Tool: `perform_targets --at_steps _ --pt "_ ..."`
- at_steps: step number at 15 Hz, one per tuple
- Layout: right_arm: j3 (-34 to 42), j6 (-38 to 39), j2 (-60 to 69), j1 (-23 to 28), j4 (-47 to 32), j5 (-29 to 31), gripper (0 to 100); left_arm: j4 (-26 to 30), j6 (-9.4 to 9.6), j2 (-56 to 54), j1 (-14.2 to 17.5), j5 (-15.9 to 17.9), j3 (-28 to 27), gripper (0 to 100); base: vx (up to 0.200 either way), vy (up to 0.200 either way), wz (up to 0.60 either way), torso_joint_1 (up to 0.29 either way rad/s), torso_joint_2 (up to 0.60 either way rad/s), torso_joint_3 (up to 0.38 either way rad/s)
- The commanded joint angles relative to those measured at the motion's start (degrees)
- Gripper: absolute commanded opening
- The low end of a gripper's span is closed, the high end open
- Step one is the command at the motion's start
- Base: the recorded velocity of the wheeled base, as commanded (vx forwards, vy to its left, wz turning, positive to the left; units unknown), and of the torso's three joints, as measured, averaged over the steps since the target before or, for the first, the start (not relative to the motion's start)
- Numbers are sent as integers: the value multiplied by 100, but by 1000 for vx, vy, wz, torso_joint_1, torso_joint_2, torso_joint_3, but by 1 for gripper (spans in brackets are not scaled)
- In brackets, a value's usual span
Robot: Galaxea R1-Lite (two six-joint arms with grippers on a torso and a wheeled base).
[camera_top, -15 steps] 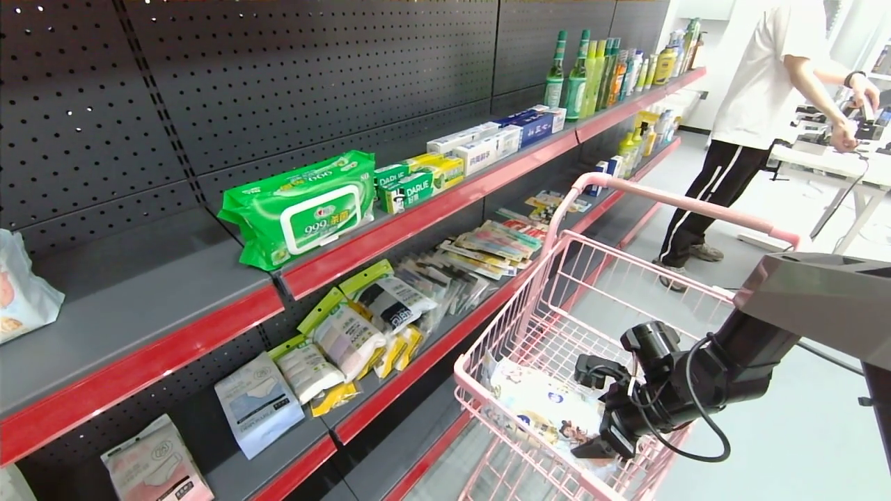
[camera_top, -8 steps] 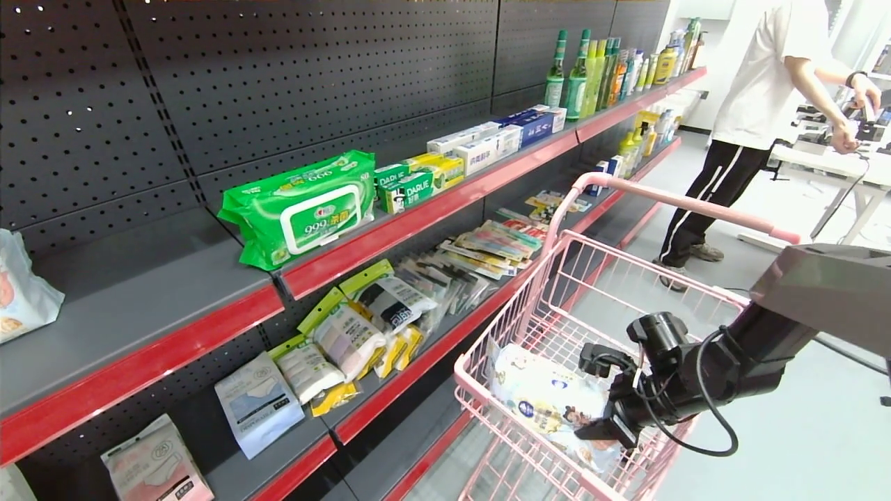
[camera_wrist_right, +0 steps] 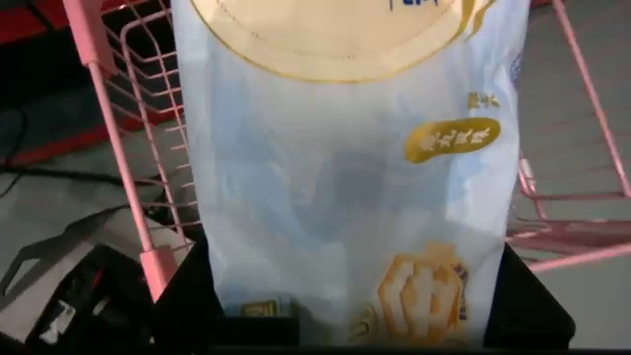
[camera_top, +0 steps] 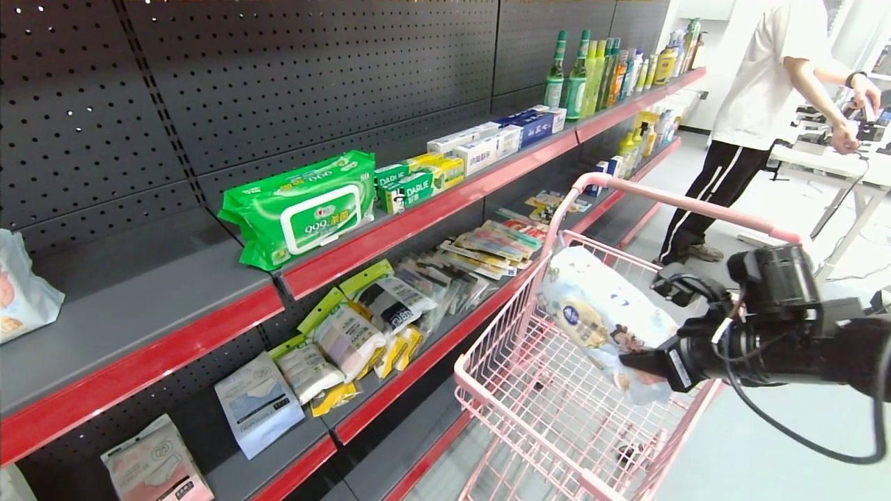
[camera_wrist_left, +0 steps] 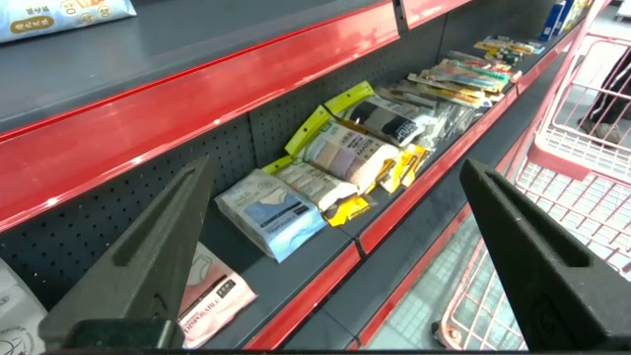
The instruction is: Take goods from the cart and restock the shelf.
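a: head view first. how far along is the job?
b: partway through one item, i'd say. the right gripper [camera_top: 637,363] is clamped on one pale blue pack [camera_top: 602,316]. the pack hangs over the pink cart [camera_top: 487,393], up around rim height and near the handle. it isn't on the shelf [camera_top: 139,296] yet.
a: so what's left?
b: carry it across and set it down. there's a bare grey stretch of the upper shelf between a white bag [camera_top: 21,285] at the far left and a green wipes pack [camera_top: 299,209]. that looks like a likely spot, but it's only my guess.
a: counts?
b: one pack held, one cart, one green wipes pack, one white bag. the basket floor has one small dark thing i can't make out.
a: left wrist view?
b: the left gripper [camera_wrist_left: 335,173] has its two fingers wide apart, nothing between them. it faces the lower shelf, where a row of small pouches [camera_wrist_left: 268,212] lies. i count roughly six, overlapping, so not exact.
a: right wrist view?
b: the same single pack, pinched at one end between the two dark fingers, with the cart's pink wires behind it.
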State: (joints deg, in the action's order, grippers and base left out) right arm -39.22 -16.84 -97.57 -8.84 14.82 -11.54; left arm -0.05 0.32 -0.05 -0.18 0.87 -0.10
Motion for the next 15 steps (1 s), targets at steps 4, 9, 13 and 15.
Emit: perform_targets --at_steps 4,9,13,15 --pt "1557 1323 4001 -1067 -50 2842 0 -4 -5 5 1 10 1 100 0 0 0 0 0 0" --pt "1390 743 6488 -865 -2142 3694 0 -4 -5 5 1 19 1 100 0 0 0 0 0 0" --pt "1206 743 7367 -874 -2915 3668 0 -4 3 5 1 19 1 100 0 0 0 0 0 0" --pt "1197 743 7613 -900 -3179 3589 0 -4 3 5 1 19 1 100 0 0 0 0 0 0"
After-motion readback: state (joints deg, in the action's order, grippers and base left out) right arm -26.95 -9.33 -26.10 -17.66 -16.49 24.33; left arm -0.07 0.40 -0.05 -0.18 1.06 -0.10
